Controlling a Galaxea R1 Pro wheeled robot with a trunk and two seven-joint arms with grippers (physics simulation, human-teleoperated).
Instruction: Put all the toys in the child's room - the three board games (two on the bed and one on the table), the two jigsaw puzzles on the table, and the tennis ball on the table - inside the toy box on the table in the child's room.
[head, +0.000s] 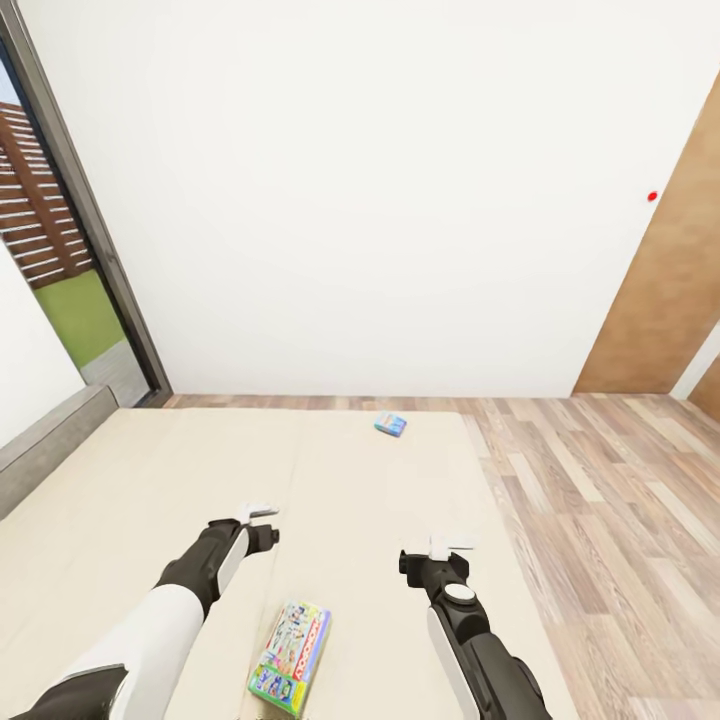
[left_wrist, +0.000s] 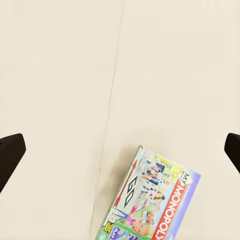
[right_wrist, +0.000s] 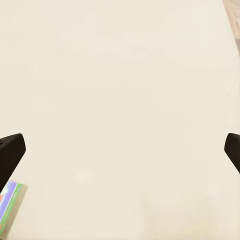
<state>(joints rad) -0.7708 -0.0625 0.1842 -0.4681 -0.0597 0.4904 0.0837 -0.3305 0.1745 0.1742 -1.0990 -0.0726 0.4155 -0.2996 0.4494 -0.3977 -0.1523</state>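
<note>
Beige bed (head: 150, 480) with white-green board game (head: 291, 645), small blue one (head: 391, 425); both jaws wide, empty.

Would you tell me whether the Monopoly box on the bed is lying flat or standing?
Flat: the Monopoly box lies cover-up on the bed.

The small blue flat cardboard box (head: 391, 424) near the far edge of the beige mattress (head: 150, 480) is too small for its print to be read. The white-green printed game box (head: 291, 645) near the mattress's near edge is cut off in the left wrist view (left_wrist: 150, 200). In the right wrist view just a corner (right_wrist: 9, 205) shows, and each black fingertip (right_wrist: 11, 155) is partly cropped.
</note>
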